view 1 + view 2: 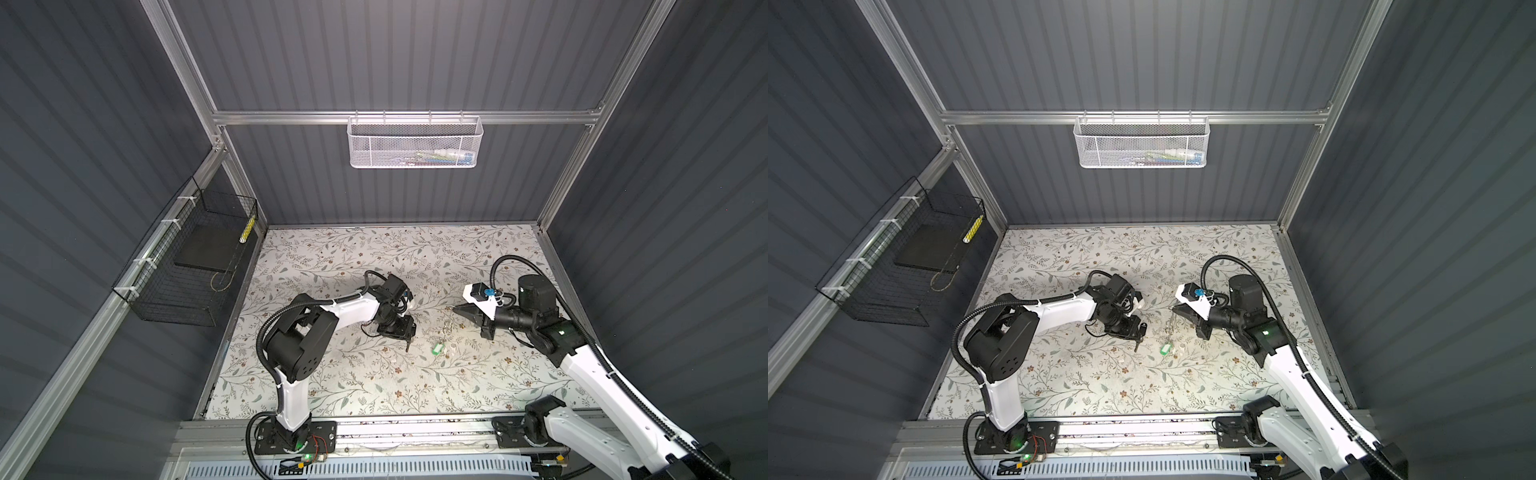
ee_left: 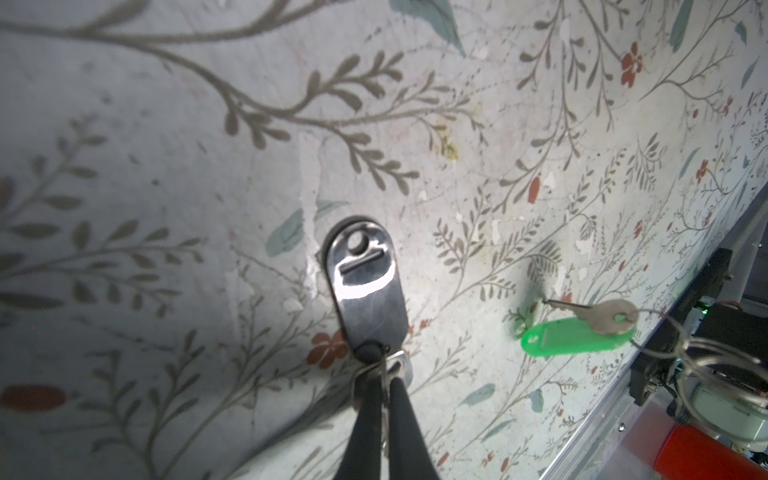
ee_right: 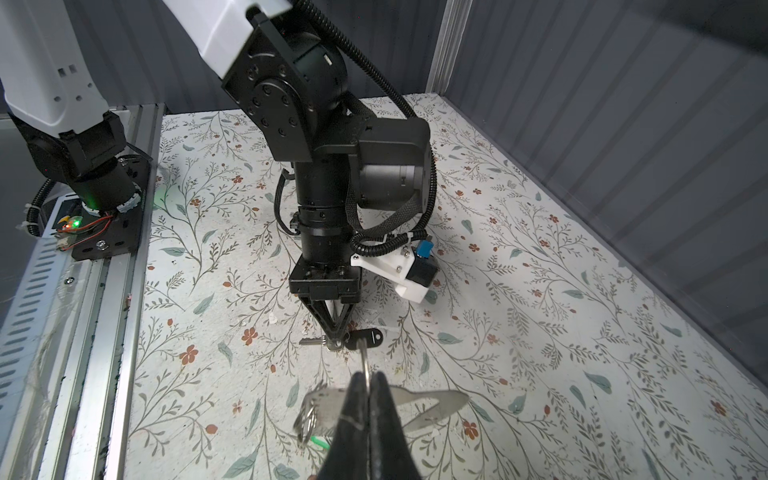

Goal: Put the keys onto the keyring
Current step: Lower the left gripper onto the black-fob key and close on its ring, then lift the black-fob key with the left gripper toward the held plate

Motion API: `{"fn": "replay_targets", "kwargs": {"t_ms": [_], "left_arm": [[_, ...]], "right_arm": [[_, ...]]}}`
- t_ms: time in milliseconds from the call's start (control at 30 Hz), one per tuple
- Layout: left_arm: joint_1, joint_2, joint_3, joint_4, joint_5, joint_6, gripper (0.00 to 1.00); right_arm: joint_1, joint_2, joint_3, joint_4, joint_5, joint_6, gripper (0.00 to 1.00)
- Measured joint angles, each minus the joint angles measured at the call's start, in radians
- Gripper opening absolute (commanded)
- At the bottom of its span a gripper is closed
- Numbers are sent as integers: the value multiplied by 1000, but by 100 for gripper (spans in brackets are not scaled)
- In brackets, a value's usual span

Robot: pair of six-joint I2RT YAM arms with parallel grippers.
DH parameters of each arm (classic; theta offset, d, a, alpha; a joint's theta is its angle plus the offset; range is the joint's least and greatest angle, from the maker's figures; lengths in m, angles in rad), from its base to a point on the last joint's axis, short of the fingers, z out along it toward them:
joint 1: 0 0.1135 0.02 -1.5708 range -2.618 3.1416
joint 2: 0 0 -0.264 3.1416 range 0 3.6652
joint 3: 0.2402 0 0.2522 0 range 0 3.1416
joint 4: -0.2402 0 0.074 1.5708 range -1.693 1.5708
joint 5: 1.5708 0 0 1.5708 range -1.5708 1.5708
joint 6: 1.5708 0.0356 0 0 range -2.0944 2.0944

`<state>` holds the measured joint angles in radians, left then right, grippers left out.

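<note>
Left claw [image 2: 386, 370] pinching key [image 2: 368, 291], wire basket [image 1: 174, 309] apparently holding dark slab [image 1: 203, 249]

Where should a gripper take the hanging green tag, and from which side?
Probably pinch the green tag across its narrow width at the bare end, clear of the small key over its other end, coming in from the side: it hangs in the air from the rings, so its long edges offer purchase.
</note>
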<state>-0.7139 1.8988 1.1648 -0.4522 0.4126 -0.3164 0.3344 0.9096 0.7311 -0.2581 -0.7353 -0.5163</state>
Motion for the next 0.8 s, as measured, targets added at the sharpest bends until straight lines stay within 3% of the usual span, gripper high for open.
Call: {"fn": "replay_targets", "kwargs": {"t_ms": [433, 800], "left_arm": [[0, -16, 2, 14, 16, 57, 0], [-2, -270, -86, 101, 19, 252, 0]], "right_arm": [[0, 0, 0, -1, 1, 0, 0], [0, 0, 0, -6, 1, 7, 0]]}}
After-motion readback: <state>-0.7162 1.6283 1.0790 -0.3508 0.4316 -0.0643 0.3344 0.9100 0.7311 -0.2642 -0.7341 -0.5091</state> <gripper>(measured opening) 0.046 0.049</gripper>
